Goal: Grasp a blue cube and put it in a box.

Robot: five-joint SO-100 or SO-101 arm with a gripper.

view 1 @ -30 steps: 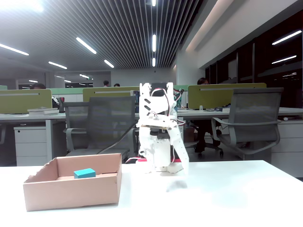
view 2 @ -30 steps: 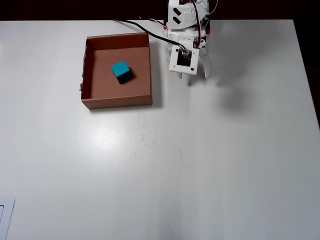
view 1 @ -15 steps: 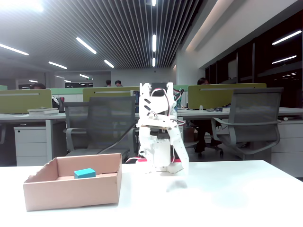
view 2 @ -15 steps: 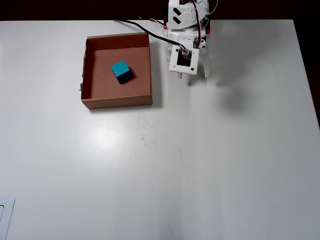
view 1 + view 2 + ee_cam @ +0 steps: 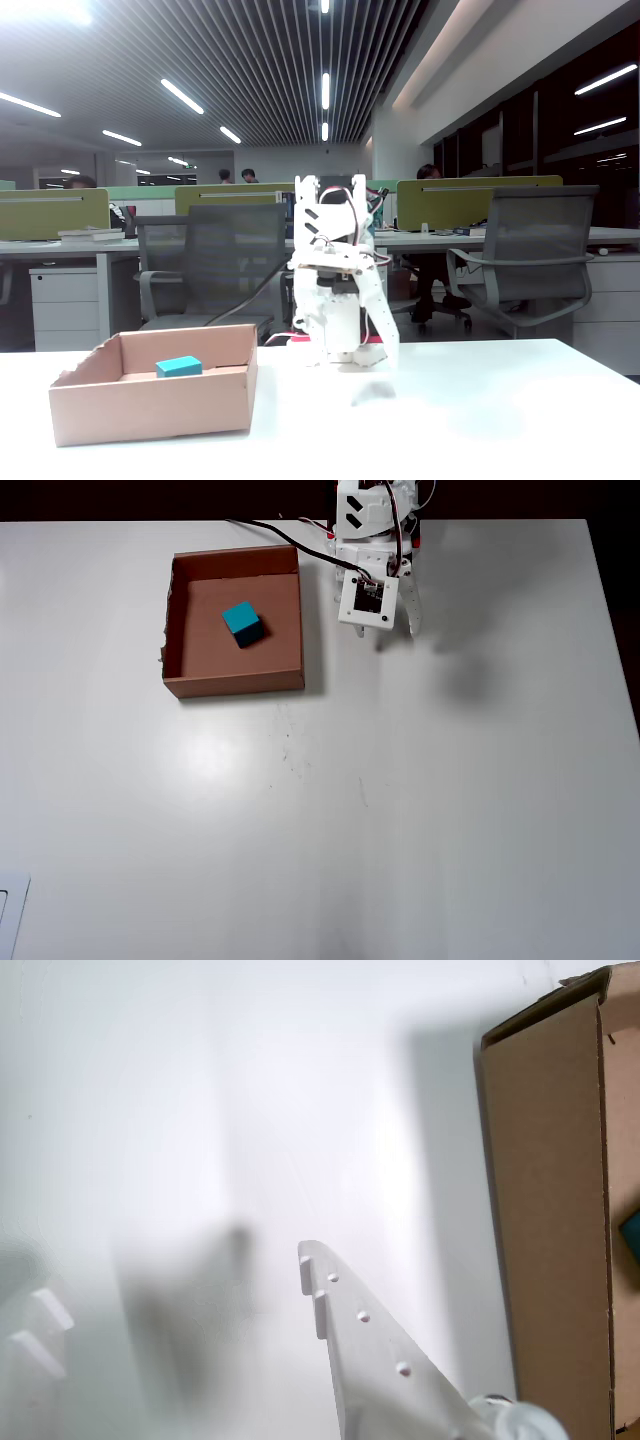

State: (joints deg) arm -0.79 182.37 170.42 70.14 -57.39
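Note:
The blue cube [image 5: 243,623] lies inside the cardboard box [image 5: 235,684], near its middle; the fixed view shows the cube [image 5: 179,367] behind the front wall of the box [image 5: 150,405]. My arm is folded back by its base, to the right of the box. The gripper [image 5: 396,632] points down at the bare table, about a cube's width from the box's right wall. In the wrist view the gripper [image 5: 170,1290] is open with nothing between its fingers [image 5: 375,1355]. There the box wall [image 5: 545,1210] fills the right side, with a sliver of the cube [image 5: 632,1235] at the edge.
A black cable runs from the gripper to the table's far edge behind the box. The white table [image 5: 400,810] stretches wide in front. Office chairs [image 5: 525,260] and desks stand behind the table in the fixed view.

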